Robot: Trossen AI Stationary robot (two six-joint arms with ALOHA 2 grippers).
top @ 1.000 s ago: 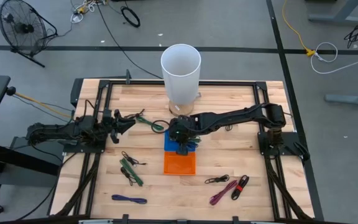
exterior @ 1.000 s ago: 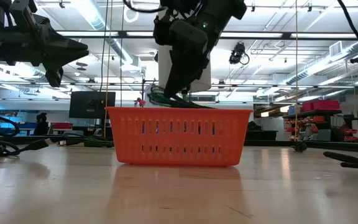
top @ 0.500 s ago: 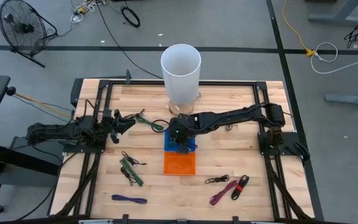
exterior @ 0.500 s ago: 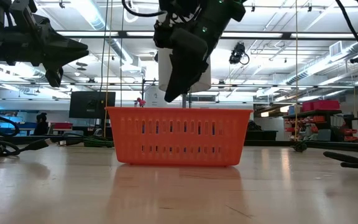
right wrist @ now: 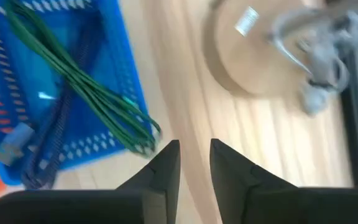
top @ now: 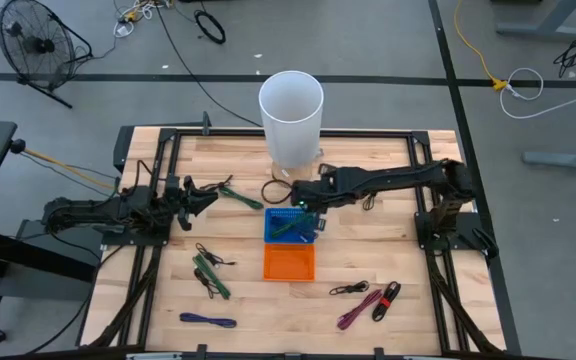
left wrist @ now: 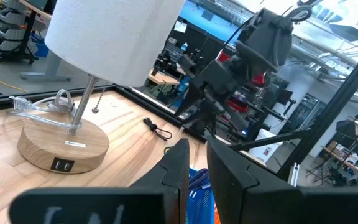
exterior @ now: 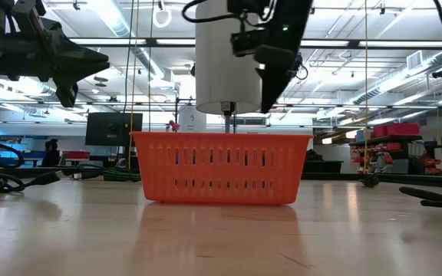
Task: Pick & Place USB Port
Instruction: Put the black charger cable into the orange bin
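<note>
Two baskets sit at the middle of the high view, a blue basket (top: 290, 224) directly above an orange basket (top: 288, 262), touching end to end. In the blue one lie a green cable (right wrist: 82, 90) and a dark blue cable (right wrist: 45, 140) with a pale plug; I cannot tell which is the USB one. Just above and right of the blue basket hangs the right gripper (top: 304, 196), beside the wooden base of the white lamp (top: 291, 105); its fingers (right wrist: 166, 163) stand a narrow gap apart with nothing between them. A small white label on the lamp base (right wrist: 248, 20) is too blurred to read. At the left of the frame waits the left gripper (top: 196, 199), fingers nearly together and empty, near another green cable (top: 236, 195). More cables (top: 368, 298) lie lower right.
</note>
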